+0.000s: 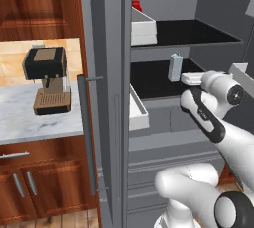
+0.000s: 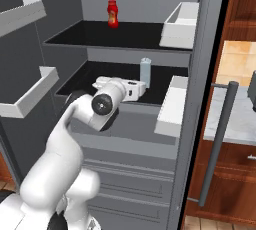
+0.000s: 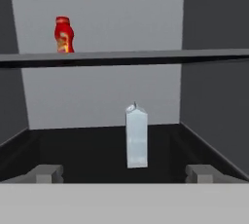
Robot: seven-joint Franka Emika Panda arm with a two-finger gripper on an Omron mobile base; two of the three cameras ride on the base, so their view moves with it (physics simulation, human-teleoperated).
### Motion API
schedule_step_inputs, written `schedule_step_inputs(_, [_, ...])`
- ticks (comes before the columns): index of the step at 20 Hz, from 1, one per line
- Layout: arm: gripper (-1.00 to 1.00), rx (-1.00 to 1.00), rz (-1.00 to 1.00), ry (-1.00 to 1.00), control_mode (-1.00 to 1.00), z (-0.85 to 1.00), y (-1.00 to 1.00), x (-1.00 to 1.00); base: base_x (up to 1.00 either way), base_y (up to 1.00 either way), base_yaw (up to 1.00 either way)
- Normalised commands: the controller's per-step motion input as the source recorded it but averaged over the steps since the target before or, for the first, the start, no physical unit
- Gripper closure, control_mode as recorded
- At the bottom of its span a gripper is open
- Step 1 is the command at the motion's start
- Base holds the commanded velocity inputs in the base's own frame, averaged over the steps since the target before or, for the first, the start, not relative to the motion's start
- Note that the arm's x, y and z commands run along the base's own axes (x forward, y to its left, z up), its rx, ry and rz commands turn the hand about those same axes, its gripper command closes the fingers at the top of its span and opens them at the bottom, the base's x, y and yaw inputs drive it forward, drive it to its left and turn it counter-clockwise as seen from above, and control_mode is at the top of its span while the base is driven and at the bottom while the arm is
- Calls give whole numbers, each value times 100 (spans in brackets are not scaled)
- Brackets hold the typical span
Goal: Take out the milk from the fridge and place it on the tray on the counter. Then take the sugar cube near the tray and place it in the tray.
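The fridge (image 1: 106, 73) stands open. On its dark middle shelf the milk (image 1: 175, 67) stands upright, a small pale grey-blue carton with a gabled top. My gripper (image 3: 125, 174) is open at the shelf's front edge, short of the milk (image 3: 136, 138) and not touching it; the carton lies straight ahead between the two fingertips (image 3: 46, 173). From the right base view the gripper (image 2: 142, 89) sits just below and left of the milk (image 2: 145, 71). A stretch of the marble counter (image 1: 20, 118) shows left of the fridge. The tray and the sugar cube are out of view.
A red bottle (image 2: 113, 14) stands on the upper shelf. White bins (image 2: 180, 24) hang on the open door, one (image 1: 138, 109) close beside my arm. The long bar handle (image 1: 85, 133) runs down the door. A coffee machine (image 1: 47, 81) sits on the counter.
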Motion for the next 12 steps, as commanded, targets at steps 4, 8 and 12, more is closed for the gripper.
schedule_step_inputs(4, [-100, 0, 0, 0, -100, 0, 0, 47, 0, 0, 0])
schedule_step_inputs(8, [-100, 0, 0, 0, -100, 0, 0, 36, 0, 0, 0])
schedule_step_inputs(12, [-100, 0, 0, 0, -100, -3, 0, 28, 0, 0, 0])
